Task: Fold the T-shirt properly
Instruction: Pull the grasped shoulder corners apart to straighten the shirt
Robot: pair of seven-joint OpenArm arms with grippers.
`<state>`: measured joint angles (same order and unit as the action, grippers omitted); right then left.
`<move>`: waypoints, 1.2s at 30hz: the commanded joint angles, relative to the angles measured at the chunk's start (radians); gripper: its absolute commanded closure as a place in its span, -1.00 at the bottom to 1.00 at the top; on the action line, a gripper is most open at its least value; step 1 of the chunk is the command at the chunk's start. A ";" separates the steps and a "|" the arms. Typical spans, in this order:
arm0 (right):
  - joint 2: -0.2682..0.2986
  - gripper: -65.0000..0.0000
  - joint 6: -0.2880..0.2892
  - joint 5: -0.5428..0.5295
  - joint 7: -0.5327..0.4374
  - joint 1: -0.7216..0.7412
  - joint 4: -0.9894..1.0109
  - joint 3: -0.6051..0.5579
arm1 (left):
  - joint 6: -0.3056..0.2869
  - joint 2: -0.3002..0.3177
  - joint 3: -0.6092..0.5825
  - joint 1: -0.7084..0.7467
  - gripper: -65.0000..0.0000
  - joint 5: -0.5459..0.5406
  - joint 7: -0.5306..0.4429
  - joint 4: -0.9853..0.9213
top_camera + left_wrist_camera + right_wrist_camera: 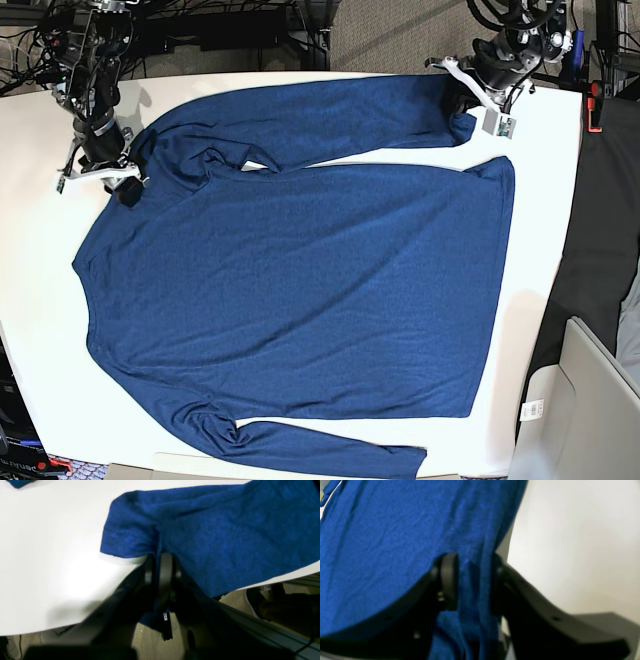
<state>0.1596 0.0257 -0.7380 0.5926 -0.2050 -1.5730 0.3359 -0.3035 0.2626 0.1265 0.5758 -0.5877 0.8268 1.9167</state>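
Observation:
The dark blue long-sleeved T-shirt [300,280] lies spread flat on the white table [560,300]. One sleeve is laid across its top edge and the other runs along the bottom. My left gripper [466,100] is at the far right corner. In the left wrist view it [158,560] is shut on the sleeve's cuff end [130,537] near the table edge. My right gripper [127,185] is at the shirt's far left shoulder. In the right wrist view it [470,565] is closing on a bunched fold of the fabric [382,542].
Cables and arm bases crowd the far edge of the table [200,30]. A dark cloth [600,230] hangs beside the table's right side, with a grey box [590,400] below it. A shoe [252,600] shows on the floor past the table edge.

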 commanded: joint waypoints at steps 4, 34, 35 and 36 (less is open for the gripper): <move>0.002 0.93 -0.027 -0.039 0.105 -0.047 0.004 0.006 | -0.003 0.007 0.003 0.017 1.00 -0.010 -0.016 0.022; 0.047 0.99 0.205 -0.203 0.155 -0.222 -0.119 0.228 | -0.003 0.111 0.020 -0.083 1.00 -0.016 -0.166 0.160; 0.044 0.99 0.205 -0.203 0.154 -0.222 -0.117 0.228 | -0.003 0.111 0.031 -0.102 1.00 -0.016 -0.166 0.158; 0.044 0.99 0.205 -0.203 0.152 -0.221 -0.117 0.230 | -0.003 0.111 0.040 -0.122 1.00 -0.015 -0.165 0.155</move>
<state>0.1921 0.2279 -0.9298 0.7597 -0.4229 -1.6772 0.5571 -0.3077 0.3607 0.1539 0.4568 -0.5945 0.6880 2.0567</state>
